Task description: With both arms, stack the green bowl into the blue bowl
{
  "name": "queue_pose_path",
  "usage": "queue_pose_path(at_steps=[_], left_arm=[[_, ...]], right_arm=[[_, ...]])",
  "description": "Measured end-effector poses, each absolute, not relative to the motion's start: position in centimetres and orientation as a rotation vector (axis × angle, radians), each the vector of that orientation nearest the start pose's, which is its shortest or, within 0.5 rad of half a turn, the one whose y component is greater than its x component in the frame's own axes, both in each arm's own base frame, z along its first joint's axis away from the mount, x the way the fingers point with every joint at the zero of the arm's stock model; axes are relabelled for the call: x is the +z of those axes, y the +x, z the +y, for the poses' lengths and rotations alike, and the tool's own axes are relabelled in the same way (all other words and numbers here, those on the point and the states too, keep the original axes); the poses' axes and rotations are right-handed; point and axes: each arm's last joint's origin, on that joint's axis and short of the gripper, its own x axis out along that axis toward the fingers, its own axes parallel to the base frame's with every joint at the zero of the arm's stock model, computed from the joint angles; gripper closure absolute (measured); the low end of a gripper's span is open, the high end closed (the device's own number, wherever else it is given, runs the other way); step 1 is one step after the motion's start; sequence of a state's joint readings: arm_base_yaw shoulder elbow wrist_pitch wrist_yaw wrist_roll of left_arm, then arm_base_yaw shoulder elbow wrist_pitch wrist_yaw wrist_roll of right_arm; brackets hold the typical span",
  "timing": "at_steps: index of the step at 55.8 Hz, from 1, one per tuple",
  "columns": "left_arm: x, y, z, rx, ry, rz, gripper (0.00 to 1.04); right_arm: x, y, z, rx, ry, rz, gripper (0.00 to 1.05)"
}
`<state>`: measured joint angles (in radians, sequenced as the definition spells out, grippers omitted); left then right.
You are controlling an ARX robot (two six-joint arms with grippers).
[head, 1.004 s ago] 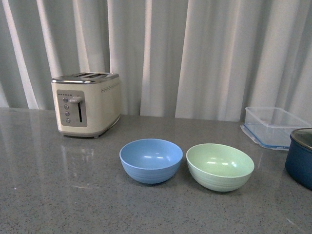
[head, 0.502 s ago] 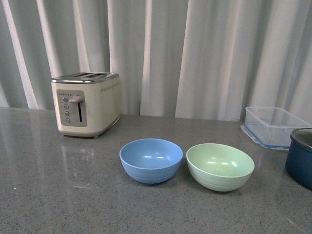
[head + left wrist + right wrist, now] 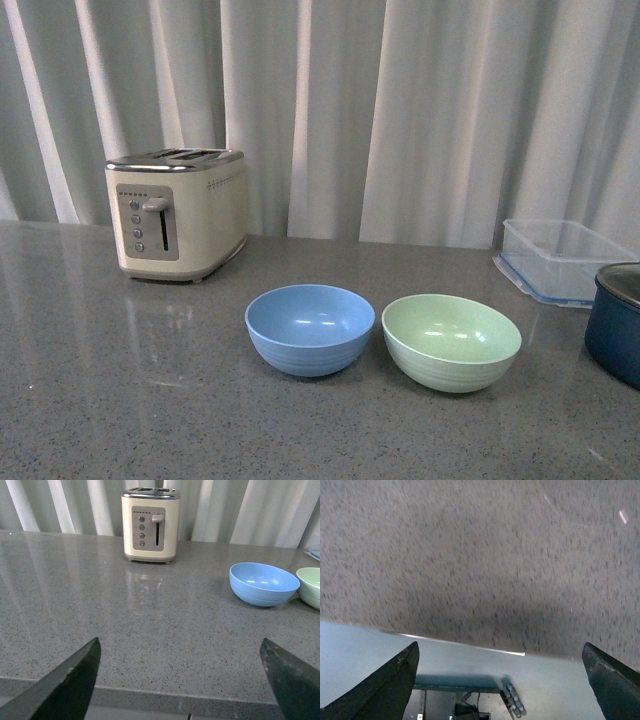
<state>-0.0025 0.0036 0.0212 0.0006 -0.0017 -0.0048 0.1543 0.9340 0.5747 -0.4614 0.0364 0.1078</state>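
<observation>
Grey speckled counter (image 3: 120, 400): green bowl (image 3: 452, 340) sits just right of blue bowl (image 3: 310, 328), a narrow gap between. Spread wide and empty, left gripper (image 3: 178, 641) and right gripper (image 3: 500, 645) hang at the near edge. Pinching the green rim squarely while the other arm steadies the blue one looks the sound approach.

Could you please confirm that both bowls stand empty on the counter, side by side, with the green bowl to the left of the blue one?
Not quite: the front view shows the green bowl to the right of the blue bowl, not to its left. The rest holds: both stand empty on the counter, side by side.
</observation>
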Motion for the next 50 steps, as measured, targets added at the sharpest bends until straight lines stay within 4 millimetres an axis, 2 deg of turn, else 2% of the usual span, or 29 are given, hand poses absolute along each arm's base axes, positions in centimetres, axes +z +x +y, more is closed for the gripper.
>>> queue_pose_path(at_steps=[2, 10, 21, 26, 34, 45, 50], left_arm=[[17.0, 9.7, 0.0, -0.001, -0.004, -0.018, 0.05], [17.0, 9.7, 0.0, -0.001, -0.004, -0.018, 0.07], [17.0, 9.7, 0.0, -0.001, -0.004, -0.018, 0.07], [17.0, 9.7, 0.0, -0.001, -0.004, -0.018, 0.07], [17.0, 9.7, 0.0, 0.0, -0.004, -0.018, 0.07], [17.0, 9.7, 0.0, -0.001, -0.004, -0.018, 0.07], [17.0, 9.7, 0.0, 0.0, -0.004, -0.018, 0.07]], right_arm=[[22.0, 18.6, 3.1, 0.075, 0.02, 0.825, 0.1], [23.2, 22.4, 5.0, 0.087, 0.023, 0.835, 0.1], [23.2, 27.9, 6.6, 0.077, 0.1, 0.872, 0.1], [23.1, 29.8, 6.9, 0.074, 0.116, 0.879, 0.1], [22.9, 34.0, 7.0, 0.058, 0.136, 0.879, 0.1], [22.9, 37.6, 6.6, 0.039, 0.144, 0.871, 0.1], [22.8, 38.6, 6.4, 0.037, 0.146, 0.866, 0.1]])
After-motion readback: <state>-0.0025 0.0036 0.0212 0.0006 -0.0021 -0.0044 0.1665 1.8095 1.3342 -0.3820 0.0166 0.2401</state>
